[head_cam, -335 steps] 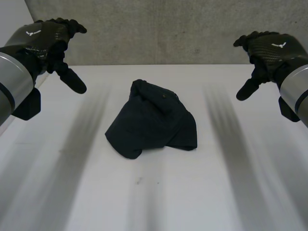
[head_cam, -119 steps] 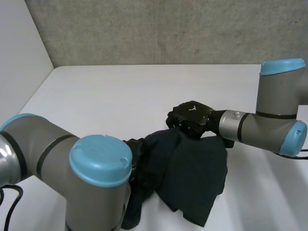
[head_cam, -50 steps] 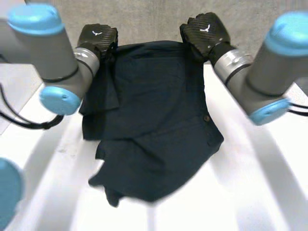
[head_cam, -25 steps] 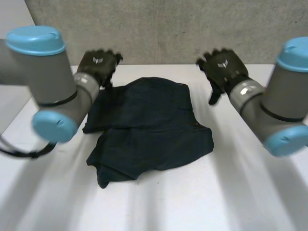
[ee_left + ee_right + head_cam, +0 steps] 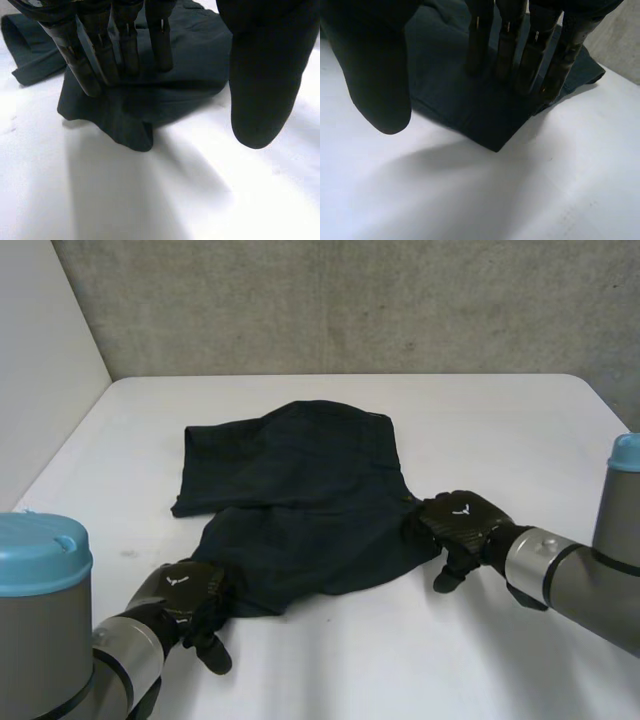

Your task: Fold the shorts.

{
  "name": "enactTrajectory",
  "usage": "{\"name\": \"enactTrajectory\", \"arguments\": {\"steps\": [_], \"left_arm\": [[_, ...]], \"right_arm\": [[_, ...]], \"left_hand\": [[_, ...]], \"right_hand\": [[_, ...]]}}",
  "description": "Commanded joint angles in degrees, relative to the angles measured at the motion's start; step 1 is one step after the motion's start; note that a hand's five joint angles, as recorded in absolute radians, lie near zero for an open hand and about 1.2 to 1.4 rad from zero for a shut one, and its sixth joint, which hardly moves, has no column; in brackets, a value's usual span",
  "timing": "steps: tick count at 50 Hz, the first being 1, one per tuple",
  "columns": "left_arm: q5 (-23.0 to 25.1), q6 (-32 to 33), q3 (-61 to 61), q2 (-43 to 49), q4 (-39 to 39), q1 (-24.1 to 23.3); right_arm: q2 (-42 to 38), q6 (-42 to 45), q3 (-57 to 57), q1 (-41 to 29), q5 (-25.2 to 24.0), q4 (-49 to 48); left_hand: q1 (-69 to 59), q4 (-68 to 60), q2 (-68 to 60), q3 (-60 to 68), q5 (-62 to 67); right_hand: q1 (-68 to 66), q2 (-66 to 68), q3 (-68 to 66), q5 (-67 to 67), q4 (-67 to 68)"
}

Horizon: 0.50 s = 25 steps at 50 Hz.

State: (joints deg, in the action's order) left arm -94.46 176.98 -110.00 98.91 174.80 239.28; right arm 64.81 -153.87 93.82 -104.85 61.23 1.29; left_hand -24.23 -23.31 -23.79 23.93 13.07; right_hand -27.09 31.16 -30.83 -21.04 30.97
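Note:
The dark navy shorts [image 5: 300, 495] lie spread on the white table [image 5: 330, 660], with a fold along their left side. My left hand [image 5: 185, 602] is at the shorts' near left corner. In the left wrist view its straight fingers [image 5: 120, 50] rest on that corner of the shorts [image 5: 195, 55], and the thumb [image 5: 265, 80] hangs apart over bare table. My right hand [image 5: 460, 525] is at the near right corner. Its fingers [image 5: 520, 55] stand straight on the shorts [image 5: 445, 80] beside that corner, and its thumb [image 5: 375, 75] is off the cloth. Both hands are open.
A grey concrete wall [image 5: 350, 300] runs behind the table and a white panel [image 5: 40, 370] stands along its left side. The table's right edge [image 5: 605, 405] lies beyond my right arm. Bare white table surrounds the shorts.
The hands moved away from the shorts' far edge and came down to the near corners. The shorts still lie on the table.

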Motion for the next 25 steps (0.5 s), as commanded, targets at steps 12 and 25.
{"name": "enactTrajectory", "arguments": {"steps": [12,25], "left_arm": [[-4.42,1.17,5.14,9.45,9.16,4.53],[-4.42,1.17,8.13,13.59,9.33,4.71]], "right_arm": [[-11.02,-4.15,-9.44,-2.99,1.26,-6.3],[-15.32,-7.67,-13.66,-7.3,4.32,-6.74]], "left_hand": [[-0.46,-1.37,-0.89,0.75,1.61],[-0.46,-1.37,-0.89,0.75,1.61]], "right_hand": [[-6.2,2.13,-2.47,-2.25,2.32],[-38.37,34.3,-34.64,-34.42,34.49]]}}
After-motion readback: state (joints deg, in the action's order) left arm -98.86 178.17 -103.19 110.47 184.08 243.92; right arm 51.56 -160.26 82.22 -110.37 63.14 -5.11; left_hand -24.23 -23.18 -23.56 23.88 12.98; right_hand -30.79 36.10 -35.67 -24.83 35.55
